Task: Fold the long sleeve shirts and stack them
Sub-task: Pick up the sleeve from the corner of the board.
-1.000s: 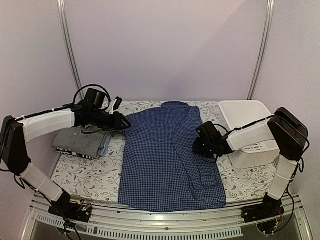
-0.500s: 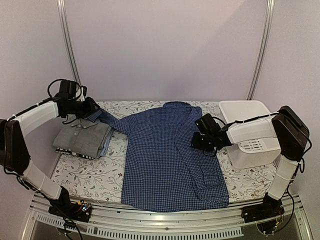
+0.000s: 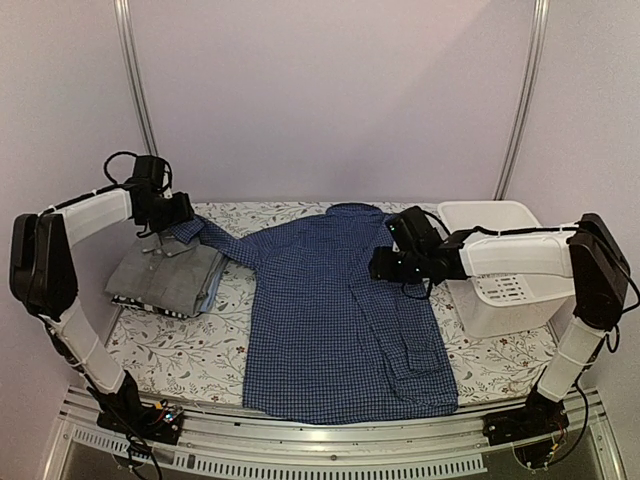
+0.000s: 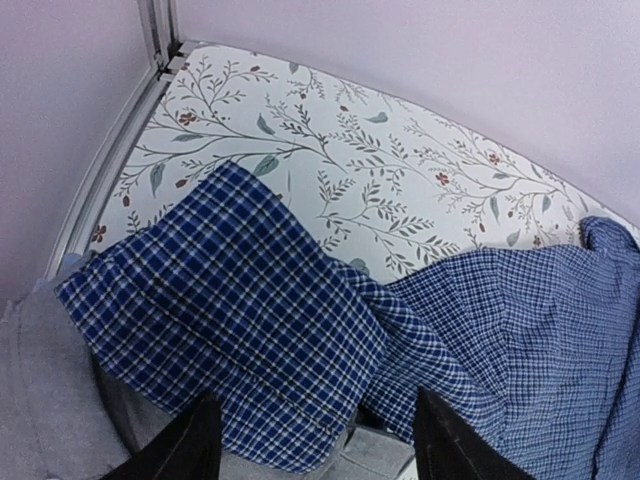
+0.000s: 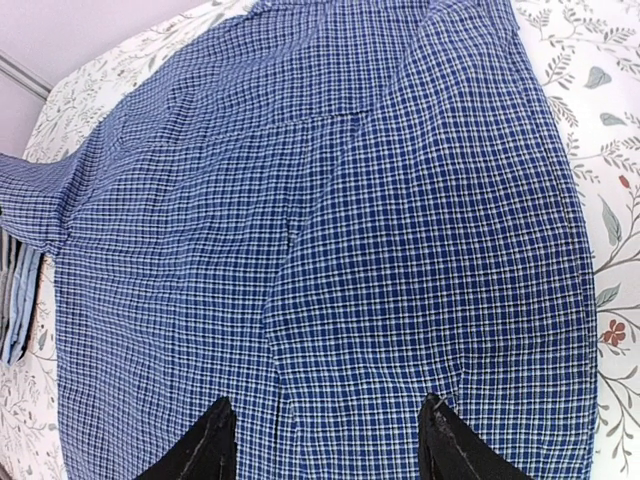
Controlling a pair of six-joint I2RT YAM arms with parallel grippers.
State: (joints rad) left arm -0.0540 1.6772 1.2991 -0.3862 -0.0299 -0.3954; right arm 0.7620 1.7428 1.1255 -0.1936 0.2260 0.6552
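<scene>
Right tool point(image 3: 383, 266) shifted leftward, over blue shirt point(image 3: 330, 330), left tool point(image 3: 186, 213) over sleeve point(image 3: 218, 240)

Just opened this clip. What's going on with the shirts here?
A dark blue check shirt lies spread on the table, not yet folded. One sleeve is stretched out to the left, and its cuff lies over the edge of a folded stack of shirts. The left gripper hovers open over that cuff. The right gripper hangs open above the shirt's body. A white basket sits at the right.
</scene>
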